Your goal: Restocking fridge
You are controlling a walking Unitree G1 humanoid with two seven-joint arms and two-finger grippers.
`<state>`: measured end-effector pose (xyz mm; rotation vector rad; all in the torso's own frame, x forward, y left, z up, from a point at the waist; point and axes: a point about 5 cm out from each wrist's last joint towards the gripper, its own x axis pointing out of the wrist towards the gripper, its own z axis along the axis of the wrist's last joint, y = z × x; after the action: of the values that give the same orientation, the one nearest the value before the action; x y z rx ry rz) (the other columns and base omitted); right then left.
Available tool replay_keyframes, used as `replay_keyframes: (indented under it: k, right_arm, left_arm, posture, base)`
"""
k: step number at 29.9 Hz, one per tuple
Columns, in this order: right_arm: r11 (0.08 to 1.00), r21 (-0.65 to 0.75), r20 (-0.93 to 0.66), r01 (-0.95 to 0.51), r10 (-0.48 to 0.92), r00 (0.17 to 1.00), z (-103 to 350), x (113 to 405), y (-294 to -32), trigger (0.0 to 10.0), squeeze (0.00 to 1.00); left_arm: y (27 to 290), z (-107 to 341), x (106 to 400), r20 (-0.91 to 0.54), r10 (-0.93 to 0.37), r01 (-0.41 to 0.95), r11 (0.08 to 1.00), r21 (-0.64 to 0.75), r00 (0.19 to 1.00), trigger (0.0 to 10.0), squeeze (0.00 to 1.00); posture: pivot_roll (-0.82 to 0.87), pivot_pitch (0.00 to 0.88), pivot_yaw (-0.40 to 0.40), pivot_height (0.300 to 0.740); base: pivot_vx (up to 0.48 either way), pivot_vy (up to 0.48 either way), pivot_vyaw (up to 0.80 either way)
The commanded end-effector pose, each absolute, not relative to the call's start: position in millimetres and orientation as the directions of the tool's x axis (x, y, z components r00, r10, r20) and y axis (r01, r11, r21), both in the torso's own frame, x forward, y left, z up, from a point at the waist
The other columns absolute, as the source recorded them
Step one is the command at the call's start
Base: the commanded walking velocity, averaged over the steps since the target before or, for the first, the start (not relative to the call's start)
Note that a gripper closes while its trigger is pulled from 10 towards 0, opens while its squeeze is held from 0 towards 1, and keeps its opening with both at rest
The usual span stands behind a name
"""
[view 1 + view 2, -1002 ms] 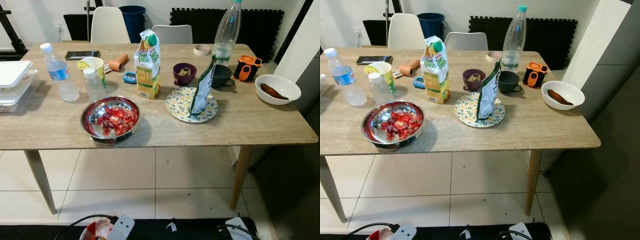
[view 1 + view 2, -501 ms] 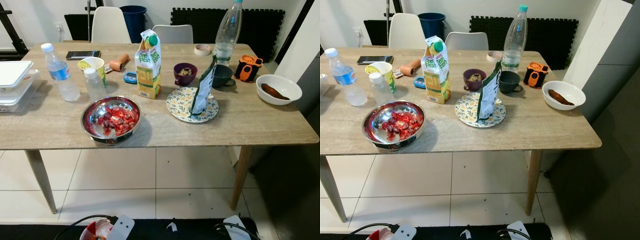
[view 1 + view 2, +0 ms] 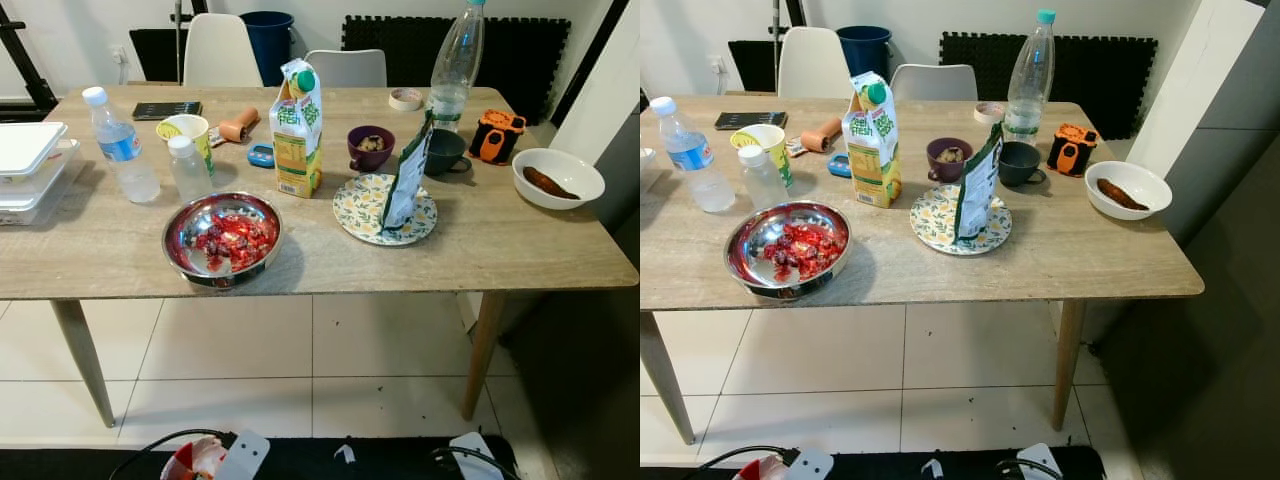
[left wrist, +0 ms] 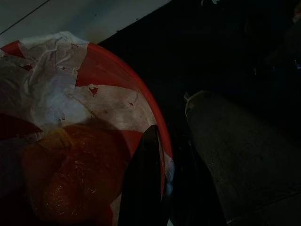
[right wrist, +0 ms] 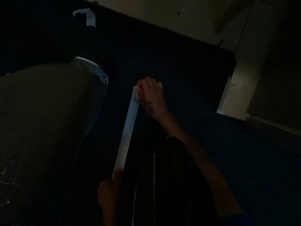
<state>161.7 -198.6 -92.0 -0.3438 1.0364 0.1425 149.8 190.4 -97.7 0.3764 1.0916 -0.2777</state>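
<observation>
My left hand hangs low in front of the robot's body, below the tabletop edge and over a dark mat on the floor. In the left wrist view one black finger lies across the rim of a red bowl. I see the other finger only dimly against the mat, to the right of the first, so I cannot tell whether the hand is clamped on the bowl or merely resting against it. The bowl is lined with crumpled white wrap and holds a glossy orange-red lump of food.

The right wrist view is very dark. I can make out a person's two hands holding a pale strip between them.

On the tabletop I count:
- three clear plastic bottles: a small one with a blue label, a shorter one with a white cap and a tall one with a teal cap;
- one juice carton, standing upright;
- one steel bowl of red pieces, near the front edge;
- one white bowl with something brown in it;
- one purple cup and one dark mug;
- one floral plate with a pouch standing on it.

Two white chairs stand behind the tabletop.
</observation>
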Motion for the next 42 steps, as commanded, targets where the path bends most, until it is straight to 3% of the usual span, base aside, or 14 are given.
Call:
replay_keyframes:
  k: [1, 42]
  right_arm:
    - [0.943, -0.193, -0.886, -0.272, -0.048, 0.461, -98.0, 147.4, -198.5, 10.0, 0.00]
    - [0.939, -0.199, -0.887, -0.280, -0.052, 0.458, -98.0, 147.1, -199.4, 10.0, 0.00]
  left_arm:
    - [187.5, -106.5, 127.0, -0.935, -0.044, 0.429, 0.895, 0.120, 0.353, 10.0, 0.00]
    - [187.7, -106.9, 125.6, -0.936, -0.042, 0.422, 0.899, 0.117, 0.350, 10.0, 0.00]
  posture:
    - [-0.05, 0.118, -0.011, 0.740]
    - [-0.04, 0.111, -0.014, 0.740]
  base:
    - [0.000, 0.000, 0.00]
    - [0.000, 0.000, 0.00]
